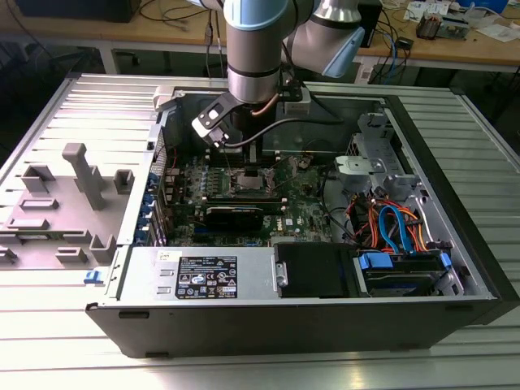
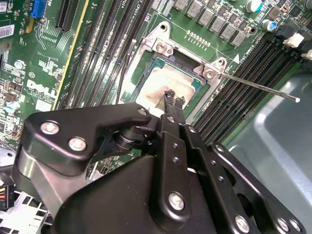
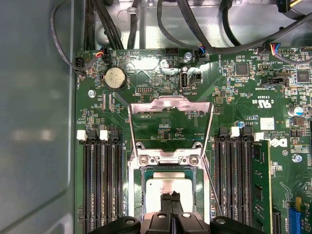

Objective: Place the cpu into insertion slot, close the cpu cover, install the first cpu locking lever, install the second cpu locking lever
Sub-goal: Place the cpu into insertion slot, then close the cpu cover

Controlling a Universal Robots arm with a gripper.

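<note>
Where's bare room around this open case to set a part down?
Bare table along the case's near wall and at the exterior view's right. Crowded: grey fixture at that view's left, cables inside, gripper over the cpu.

Illegible sticker (image 1: 207, 278) on metal housing (image 1: 145, 272)

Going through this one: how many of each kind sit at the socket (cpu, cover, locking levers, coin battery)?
cpu: 1
cpu cover: 1
locking levers: 2
coin battery: 1
Total: 5
</note>
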